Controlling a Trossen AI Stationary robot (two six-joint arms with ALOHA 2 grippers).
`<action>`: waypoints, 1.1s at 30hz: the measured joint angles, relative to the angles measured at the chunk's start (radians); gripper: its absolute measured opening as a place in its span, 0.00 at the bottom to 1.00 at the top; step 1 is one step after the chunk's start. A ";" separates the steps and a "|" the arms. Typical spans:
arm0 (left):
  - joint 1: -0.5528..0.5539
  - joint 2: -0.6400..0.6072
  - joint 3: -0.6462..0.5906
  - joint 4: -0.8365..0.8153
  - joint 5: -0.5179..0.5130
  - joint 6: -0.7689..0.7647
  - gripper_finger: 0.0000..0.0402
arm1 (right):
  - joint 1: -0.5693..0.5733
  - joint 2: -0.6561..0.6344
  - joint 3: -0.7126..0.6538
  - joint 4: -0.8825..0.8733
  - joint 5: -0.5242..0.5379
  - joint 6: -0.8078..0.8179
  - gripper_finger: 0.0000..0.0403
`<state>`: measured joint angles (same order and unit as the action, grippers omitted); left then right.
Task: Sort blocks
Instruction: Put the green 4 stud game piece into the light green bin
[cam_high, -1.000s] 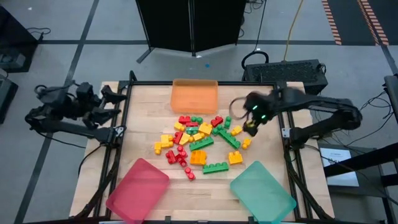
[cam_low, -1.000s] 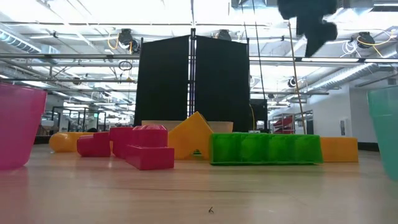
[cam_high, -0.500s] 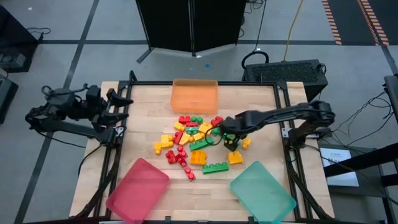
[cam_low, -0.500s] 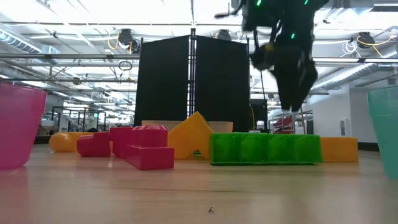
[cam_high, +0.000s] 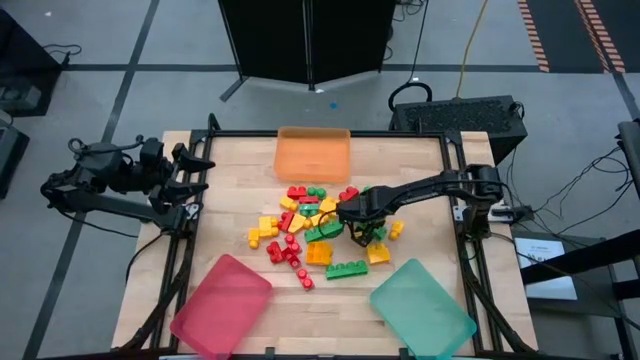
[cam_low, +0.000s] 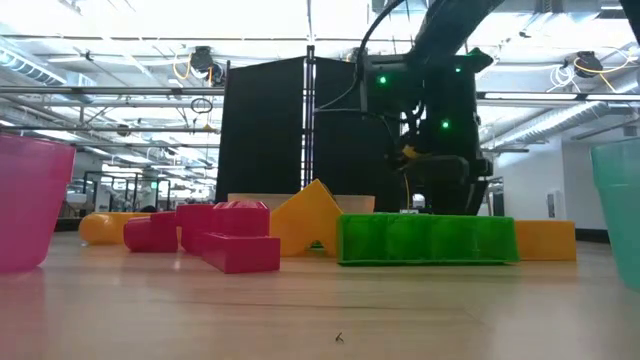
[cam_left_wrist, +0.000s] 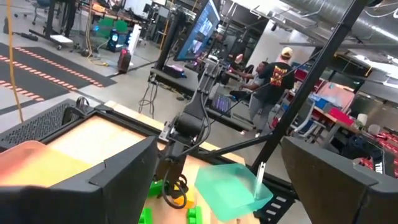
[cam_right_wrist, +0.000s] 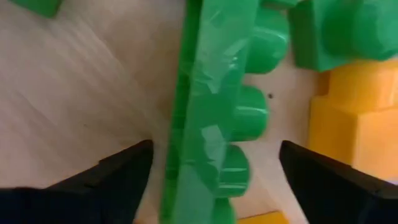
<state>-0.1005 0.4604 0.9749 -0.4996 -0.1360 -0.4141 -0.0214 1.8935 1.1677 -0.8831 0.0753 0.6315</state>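
Green block (cam_right_wrist: 211, 118) between the right gripper's (cam_right_wrist: 211, 171) spread fingers — untouched.

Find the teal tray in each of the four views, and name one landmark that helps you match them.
High view: the teal tray lies at the bottom right, on the table's corner.
Low view: the tray is cut off by the right edge.
Left wrist view: the tray is low in the middle.
Right wrist view: not in it.
Landmark: the right arm, seen in those three views.
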 joint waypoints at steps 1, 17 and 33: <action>0.000 0.000 0.000 -0.009 0.000 0.000 0.86 | -0.003 0.005 0.002 0.007 -0.015 -0.001 0.75; 0.000 0.000 0.000 -0.026 0.000 0.001 0.86 | -0.010 -0.104 -0.006 -0.043 -0.021 0.051 0.37; 0.000 0.000 0.000 -0.027 -0.021 0.000 0.86 | 0.505 -0.564 -0.001 -0.116 -0.022 0.615 0.37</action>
<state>-0.1005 0.4606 0.9749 -0.5262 -0.1573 -0.4141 0.4837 1.3295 1.1671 -0.9988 0.0528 1.2463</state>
